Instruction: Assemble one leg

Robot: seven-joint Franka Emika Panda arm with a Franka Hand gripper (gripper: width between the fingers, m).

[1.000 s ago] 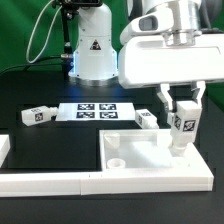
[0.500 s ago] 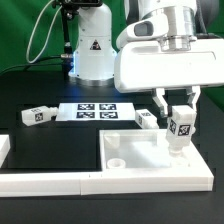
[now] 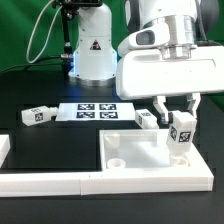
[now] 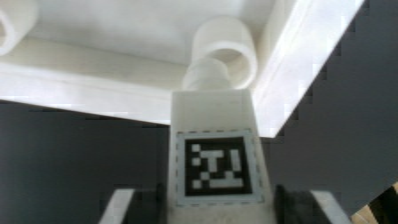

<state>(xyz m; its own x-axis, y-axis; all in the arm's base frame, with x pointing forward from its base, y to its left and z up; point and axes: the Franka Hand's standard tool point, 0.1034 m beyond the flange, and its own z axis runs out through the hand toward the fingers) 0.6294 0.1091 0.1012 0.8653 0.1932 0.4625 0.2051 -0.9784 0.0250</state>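
Note:
A white leg (image 3: 181, 133) with a black-and-white tag stands upright between the fingers of my gripper (image 3: 177, 110), which is shut on it. Its lower end is at the near corner of the big white panel (image 3: 140, 163), on the exterior view's right. In the wrist view the leg (image 4: 217, 140) runs from my fingers (image 4: 128, 205) to a round socket (image 4: 224, 55) in the panel's corner. Whether it is seated there is hidden. Two more legs lie on the black table, one (image 3: 38, 116) at the exterior view's left and one (image 3: 146, 119) beside the gripper.
The marker board (image 3: 95, 111) lies flat behind the panel. The arm's white base (image 3: 93, 50) stands at the back. A long white border bar (image 3: 50, 181) runs along the table's front edge, with another white part (image 3: 3, 150) at the left edge.
The hand has moved down a little, lowering the leg with it, and the fingers have shifted slightly to the exterior view's left. The leg stays at the panel's corner.

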